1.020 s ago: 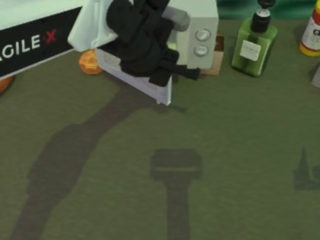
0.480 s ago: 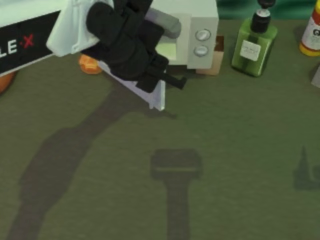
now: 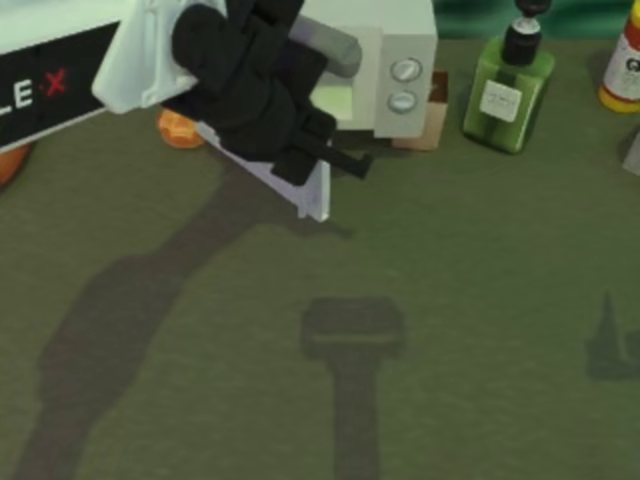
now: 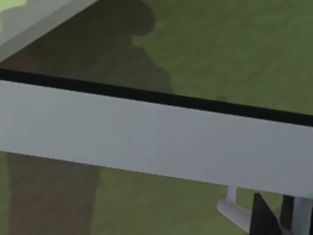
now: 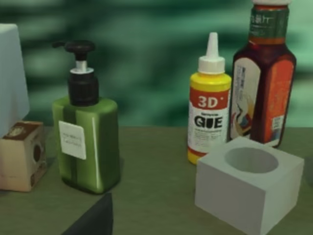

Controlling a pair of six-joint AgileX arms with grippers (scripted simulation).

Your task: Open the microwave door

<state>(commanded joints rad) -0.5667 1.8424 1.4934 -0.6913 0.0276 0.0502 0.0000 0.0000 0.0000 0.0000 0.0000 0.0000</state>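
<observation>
Left gripper (image 3: 335,160): positioned at the free edge of the microwave door (image 3: 300,185), at the back of the table (image 3: 450,300), left of centre in top view. Black fingers point toward the oven opening. Finger spacing and any grip on the door handle: cannot tell; wrist body blocks the top view, and the left wrist view shows only the door edge (image 4: 156,139) as a pale band w/ a dark strip along it, plus a bit of handle bar.

Microwave door: swung out from the microwave (image 3: 385,60), angled toward the table front and left, standing well clear of the cavity. Lit pale-green interior visible between door and knob panel. 2 round silver knobs (image 3: 405,70) on the front panel, one above the other.

Left arm housing (image 3: 60,70) shows partial white lettering "LE" plus a red "X" on a black band.

Adjacent items:
- Orange object (image 3: 178,128) beside the door's hinge side, partly covered.
- Small tan box (image 5: 22,156) just right of the microwave.
- Green pump bottle (image 5: 88,142), black pump, white label, text too small to read.
- Yellow bottle (image 5: 209,103), white nozzle, label reads "3D" and "QUE".
- Dark red bottle (image 5: 261,78), print illegible.
- Grey block (image 5: 249,183) w/ round recess, near the yellow bottle.

Right gripper: black finger seen at the bottom left of the right wrist view.
</observation>
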